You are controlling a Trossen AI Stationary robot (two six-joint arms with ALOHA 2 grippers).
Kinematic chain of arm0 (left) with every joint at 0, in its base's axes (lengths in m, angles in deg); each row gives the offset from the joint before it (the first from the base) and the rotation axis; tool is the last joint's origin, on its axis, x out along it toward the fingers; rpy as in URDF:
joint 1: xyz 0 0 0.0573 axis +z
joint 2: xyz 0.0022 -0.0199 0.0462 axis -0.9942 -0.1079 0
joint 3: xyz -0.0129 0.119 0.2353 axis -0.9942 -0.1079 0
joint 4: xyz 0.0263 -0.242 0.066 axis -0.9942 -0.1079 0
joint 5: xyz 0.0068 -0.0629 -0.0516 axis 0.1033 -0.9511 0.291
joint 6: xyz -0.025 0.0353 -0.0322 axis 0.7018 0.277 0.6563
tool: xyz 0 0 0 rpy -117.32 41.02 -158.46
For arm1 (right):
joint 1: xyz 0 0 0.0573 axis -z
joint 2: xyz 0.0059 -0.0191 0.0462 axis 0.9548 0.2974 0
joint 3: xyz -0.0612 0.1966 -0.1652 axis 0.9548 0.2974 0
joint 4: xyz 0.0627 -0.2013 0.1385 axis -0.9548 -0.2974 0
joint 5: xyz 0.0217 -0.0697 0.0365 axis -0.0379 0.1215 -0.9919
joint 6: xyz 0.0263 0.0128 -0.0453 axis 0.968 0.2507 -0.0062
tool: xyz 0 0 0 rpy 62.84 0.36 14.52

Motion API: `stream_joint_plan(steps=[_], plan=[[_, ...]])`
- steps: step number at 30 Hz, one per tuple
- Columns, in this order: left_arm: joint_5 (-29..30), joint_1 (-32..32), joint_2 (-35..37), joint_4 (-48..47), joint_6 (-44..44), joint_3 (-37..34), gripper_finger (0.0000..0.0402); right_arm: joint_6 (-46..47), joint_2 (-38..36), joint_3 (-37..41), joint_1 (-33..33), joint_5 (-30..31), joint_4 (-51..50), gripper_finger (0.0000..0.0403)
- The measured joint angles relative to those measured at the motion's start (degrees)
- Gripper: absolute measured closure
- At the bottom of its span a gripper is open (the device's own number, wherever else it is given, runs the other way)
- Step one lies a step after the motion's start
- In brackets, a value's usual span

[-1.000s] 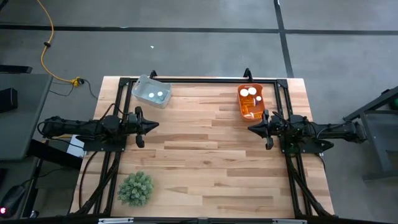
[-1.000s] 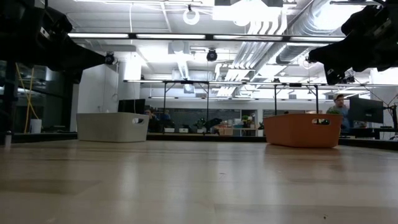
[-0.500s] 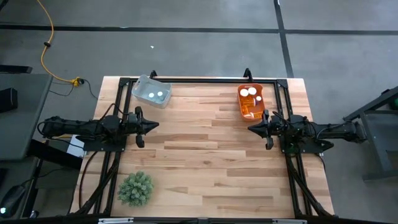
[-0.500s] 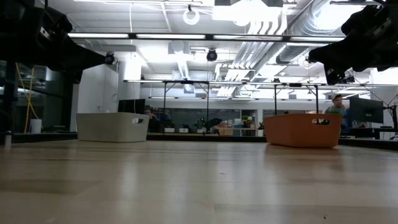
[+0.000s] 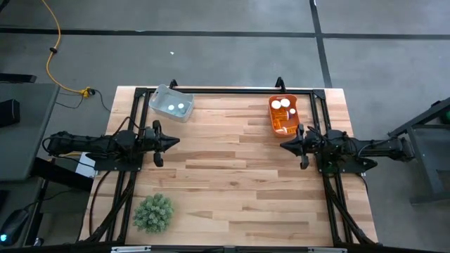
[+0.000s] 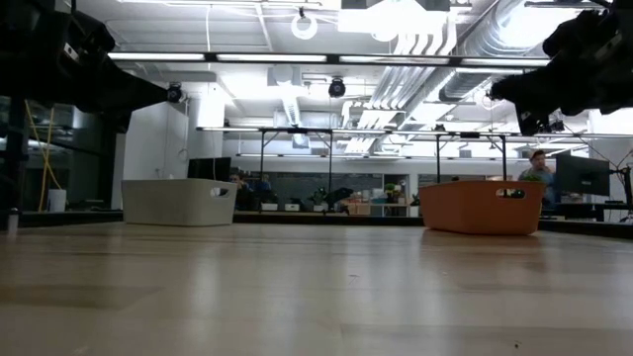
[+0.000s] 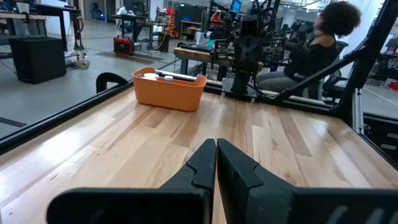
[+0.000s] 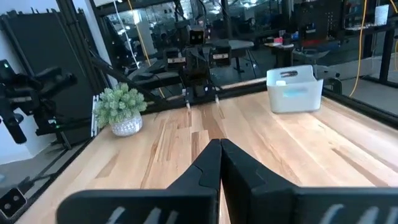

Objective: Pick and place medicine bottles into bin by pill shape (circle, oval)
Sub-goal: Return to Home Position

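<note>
White-capped bottles [image 5: 284, 104] in a glossy orange bin [image 5: 272, 118].
Pinched closed: left gripper [image 5: 176, 141], right gripper [image 5: 283, 145]; bottles lie just beyond the right.

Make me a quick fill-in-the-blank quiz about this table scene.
The plant stands on the ___ arm's side. The left gripper and right gripper are both ___. The bin nearest the right gripper is ___. The bottles in it have ___ caps.
Missing words: left; shut; orange; white.
</note>
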Motion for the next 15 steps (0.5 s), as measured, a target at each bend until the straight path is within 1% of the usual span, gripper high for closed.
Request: stream_joint_plan(steps=[5, 15], plan=[[0.00, -0.02, 0.00, 0.02, 0.00, 0.00, 0.0396, 0.36, 0.13, -0.05, -0.01, -0.03, -6.35, 0.0403], [0.00, -0.01, -0.01, 0.02, -0.01, 0.00, 0.0396, 0.40, 0.46, -0.15, -0.01, -0.04, -6.74, 0.0403]])
